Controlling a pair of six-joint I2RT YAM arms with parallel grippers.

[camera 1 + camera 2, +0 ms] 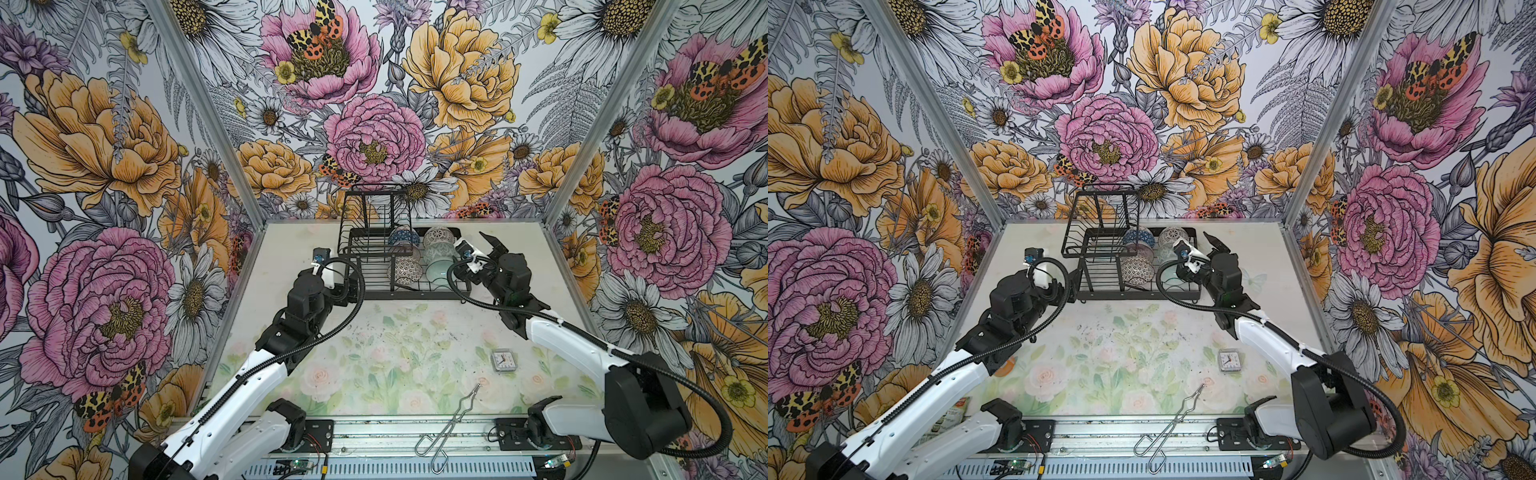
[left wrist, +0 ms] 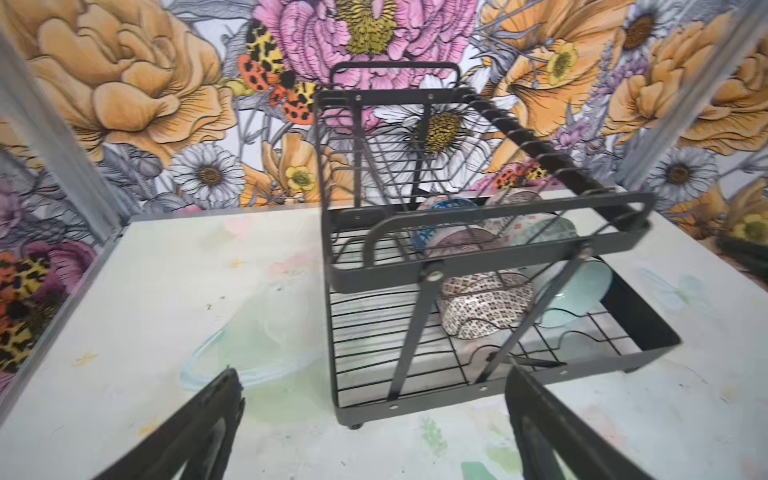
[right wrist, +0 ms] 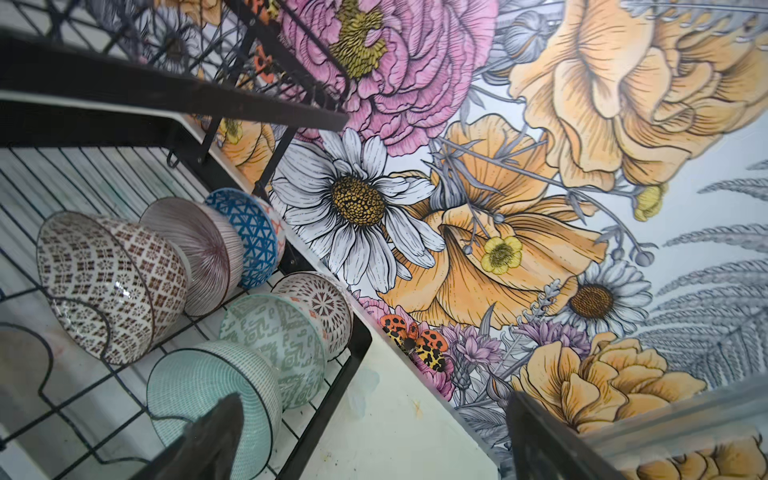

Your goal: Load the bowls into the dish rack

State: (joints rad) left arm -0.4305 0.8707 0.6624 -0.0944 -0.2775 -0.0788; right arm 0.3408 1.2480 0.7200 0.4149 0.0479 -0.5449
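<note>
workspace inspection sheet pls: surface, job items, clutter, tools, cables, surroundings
surface: floral-print tabletop, speckled with dark flecks
job's things: six bowls on edge in the lower tray of the dish rack; none on the upper shelf
clutter: small clock, metal tongs
grippers: left tool open, empty, facing the rack; right tool open, empty, by the rack's right end
cables: right arm's cable loops across the rack's near corner, contact cannot be told; left arm's cable close to the rack
surroundings: floral walls on three sides
</note>
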